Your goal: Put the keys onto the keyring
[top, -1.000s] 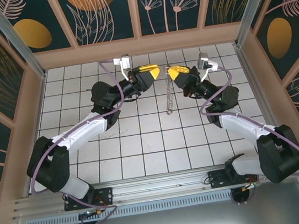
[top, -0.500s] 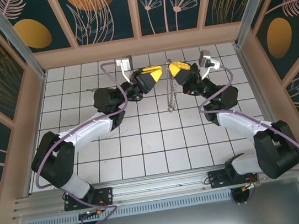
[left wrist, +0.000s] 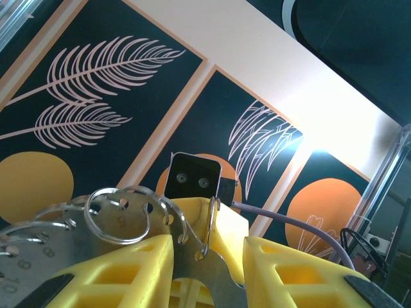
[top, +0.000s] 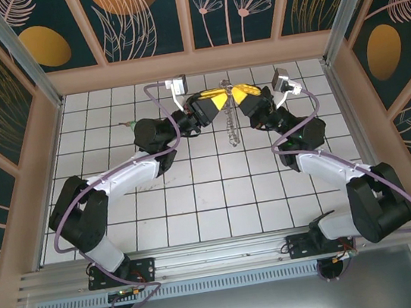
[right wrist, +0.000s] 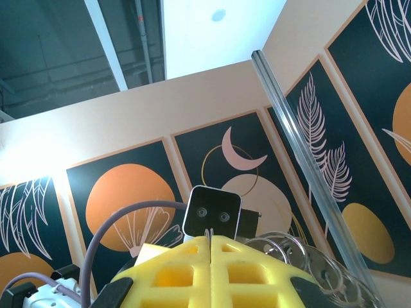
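The keyring (top: 230,129) hangs in the air as a string of silvery pieces between my two grippers, near the back wall. My left gripper (top: 216,100) is partly open around a flat holed metal piece (left wrist: 192,269) of it, with several wire rings (left wrist: 122,215) fanned out to the left. My right gripper (top: 239,94) faces it, almost touching, shut on a thin wire ring (right wrist: 209,232) seen edge-on. In the left wrist view that ring (left wrist: 212,224) runs through a hole in the flat piece. A tiny green-headed key (top: 129,124) seems to lie on the tiles by the left arm.
The white tiled floor (top: 211,191) lies well below both grippers. The back wall (top: 193,62) stands close behind them. More clear rings (right wrist: 286,251) hang to the right of my right fingers.
The left gripper has moved right and the right one hardly at all, so their tips are now a little closer. The hanging keyring has drawn up shorter between them.
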`<control>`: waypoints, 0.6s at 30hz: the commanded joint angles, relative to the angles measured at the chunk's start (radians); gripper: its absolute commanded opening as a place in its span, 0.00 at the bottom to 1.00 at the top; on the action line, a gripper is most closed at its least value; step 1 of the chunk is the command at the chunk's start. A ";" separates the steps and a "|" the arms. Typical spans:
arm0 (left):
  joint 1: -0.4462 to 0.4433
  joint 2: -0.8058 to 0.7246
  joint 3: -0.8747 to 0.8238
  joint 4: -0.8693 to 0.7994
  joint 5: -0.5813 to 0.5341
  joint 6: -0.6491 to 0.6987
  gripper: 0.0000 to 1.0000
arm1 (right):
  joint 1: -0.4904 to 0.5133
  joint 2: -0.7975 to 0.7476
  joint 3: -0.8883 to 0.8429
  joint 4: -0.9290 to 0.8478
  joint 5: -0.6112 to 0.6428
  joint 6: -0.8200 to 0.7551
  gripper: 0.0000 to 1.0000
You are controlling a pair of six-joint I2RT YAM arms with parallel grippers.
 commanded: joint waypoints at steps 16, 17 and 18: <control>-0.008 0.025 0.051 0.063 -0.016 -0.006 0.21 | 0.022 0.011 0.012 0.086 0.012 0.014 0.00; -0.008 0.024 0.051 0.065 -0.016 -0.006 0.17 | 0.021 0.011 0.013 0.086 0.012 0.013 0.00; -0.007 0.024 0.051 0.065 -0.016 -0.006 0.15 | 0.021 0.011 0.013 0.085 0.012 0.012 0.00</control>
